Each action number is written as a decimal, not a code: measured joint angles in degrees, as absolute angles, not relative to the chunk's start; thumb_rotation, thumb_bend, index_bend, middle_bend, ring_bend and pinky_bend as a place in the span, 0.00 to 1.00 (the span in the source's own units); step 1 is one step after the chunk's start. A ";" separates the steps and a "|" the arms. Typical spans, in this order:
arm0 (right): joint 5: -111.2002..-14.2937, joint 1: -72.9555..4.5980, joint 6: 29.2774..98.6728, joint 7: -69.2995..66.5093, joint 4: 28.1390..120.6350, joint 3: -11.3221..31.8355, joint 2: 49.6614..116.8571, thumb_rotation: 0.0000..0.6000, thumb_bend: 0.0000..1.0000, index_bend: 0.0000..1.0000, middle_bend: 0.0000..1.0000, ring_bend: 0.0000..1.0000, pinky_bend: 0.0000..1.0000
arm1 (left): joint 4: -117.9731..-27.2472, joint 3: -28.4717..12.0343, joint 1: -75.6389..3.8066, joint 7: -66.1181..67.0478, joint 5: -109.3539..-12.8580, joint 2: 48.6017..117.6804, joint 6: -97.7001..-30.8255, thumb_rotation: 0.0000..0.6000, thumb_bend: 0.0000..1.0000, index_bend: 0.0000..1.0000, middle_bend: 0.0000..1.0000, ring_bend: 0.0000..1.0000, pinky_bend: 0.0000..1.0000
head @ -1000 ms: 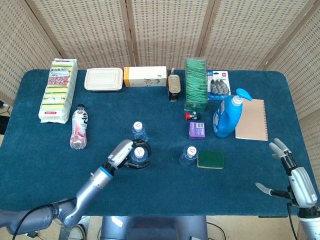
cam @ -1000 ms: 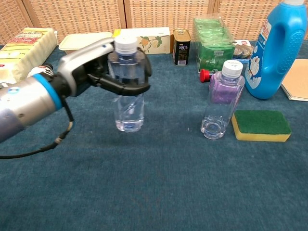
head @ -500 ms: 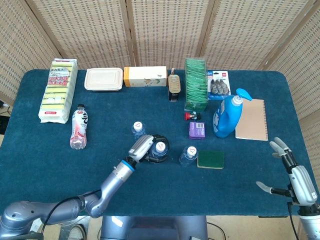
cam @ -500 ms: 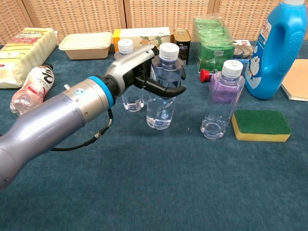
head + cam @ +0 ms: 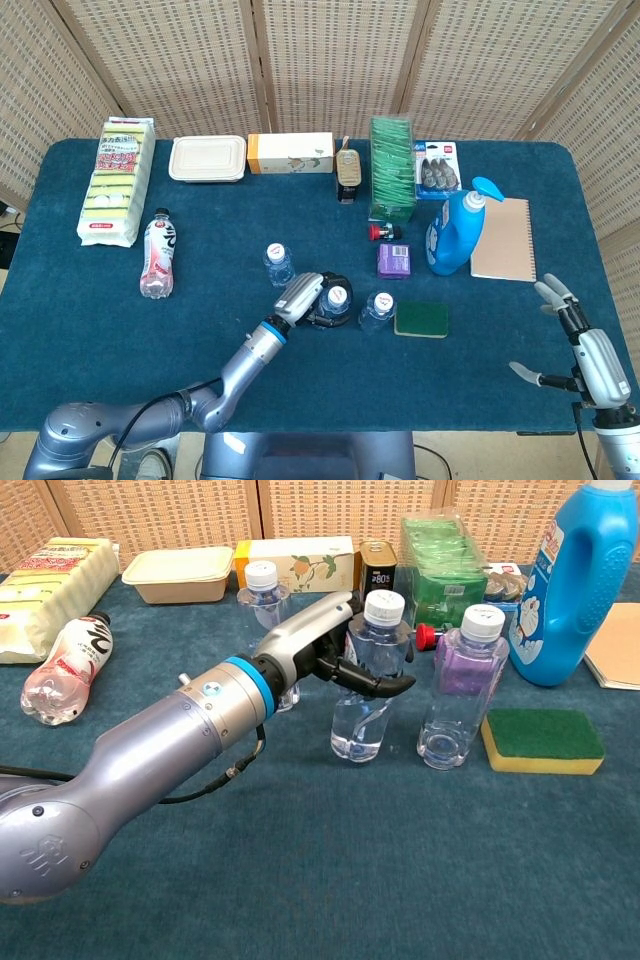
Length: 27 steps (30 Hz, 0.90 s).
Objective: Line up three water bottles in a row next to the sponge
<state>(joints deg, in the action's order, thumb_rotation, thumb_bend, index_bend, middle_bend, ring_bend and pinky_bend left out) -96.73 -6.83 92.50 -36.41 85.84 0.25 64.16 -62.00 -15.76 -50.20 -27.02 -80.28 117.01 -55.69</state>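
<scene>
My left hand (image 5: 335, 655) (image 5: 312, 300) grips a clear white-capped water bottle (image 5: 366, 690) (image 5: 337, 298) around its upper body, upright, its base at the cloth. Just right of it stands a second clear bottle (image 5: 463, 688) (image 5: 378, 309), beside the green and yellow sponge (image 5: 542, 739) (image 5: 421, 320). A third clear bottle (image 5: 264, 605) (image 5: 278, 263) stands further back on the left, partly hidden by my arm in the chest view. My right hand (image 5: 583, 352) hovers open at the table's right front corner, holding nothing.
A blue detergent bottle (image 5: 578, 580) and a notebook (image 5: 504, 239) lie right of the sponge. A pink-labelled drink bottle (image 5: 60, 666) lies on its side at left. Boxes, a tin, green packets and a sponge pack (image 5: 117, 180) line the back edge.
My left hand carried the gripped bottle rightward, from left of centre to a spot close beside the bottle next to the sponge. The right hand stayed put.
</scene>
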 measured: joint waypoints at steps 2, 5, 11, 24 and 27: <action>-96.74 -6.79 92.61 -36.38 85.90 0.27 64.13 1.00 0.00 0.08 0.00 0.00 0.26 | -61.91 -15.32 -50.37 -27.50 -80.68 116.88 -55.43 1.00 0.30 0.50 0.55 0.38 0.48; -96.75 -6.78 92.64 -36.39 85.95 0.29 64.10 1.00 0.00 0.08 0.00 0.00 0.26 | -62.28 -14.29 -50.46 -28.90 -81.54 116.21 -55.03 1.00 0.28 0.39 0.43 0.30 0.46; -96.58 -6.63 92.85 -36.18 86.01 0.37 64.05 1.00 0.00 0.08 0.00 0.00 0.23 | -62.60 -12.67 -50.39 -30.75 -83.00 115.01 -55.05 1.00 0.27 0.07 0.15 0.08 0.31; -94.29 -5.81 93.40 -30.24 85.83 1.61 64.55 1.00 0.00 0.06 0.00 0.00 0.11 | -63.83 -11.57 -49.18 -30.99 -85.65 113.69 -60.58 1.00 0.20 0.00 0.00 0.00 0.20; -93.08 -5.36 93.46 -25.01 86.19 2.09 64.79 1.00 0.00 0.05 0.00 0.00 0.10 | -66.89 -11.13 -48.46 -31.29 -86.52 111.87 -62.11 1.00 0.19 0.00 0.00 0.00 0.19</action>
